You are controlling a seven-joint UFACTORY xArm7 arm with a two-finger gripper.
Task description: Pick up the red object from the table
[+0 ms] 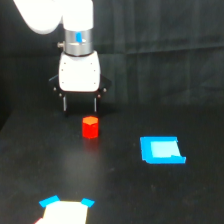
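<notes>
Exterior view only, so one angle to go on. Up at about 11 o'clock the white xArm arm point(60, 15) comes down into a chunky white claw point(79, 104) with two thin dark fingers point(64, 103) pointing straight down, set apart with a clear gap between them, so the claw is released and gripping nothing. Fingertips hang some way above the flat matte black worktop point(120, 190), as far as I can tell from this angle.

Right below the claw, close to the middle of the frame and a touch toward 8 o'clock, sits the small bright red-orange stubby block point(90, 127). It stands upright on the worktop, looks hexagonal on top, and is narrower than the gap in the claw. It sits slightly toward the exterior view's right finger, not touching either one.

Over at 4 o'clock there's a flat bright blue square piece point(162, 150), well apart from the block. Down at 7 o'clock, a washed-out white patch with blue corners point(65, 209) runs off the frame edge; too blown out to tell what it is.
</notes>
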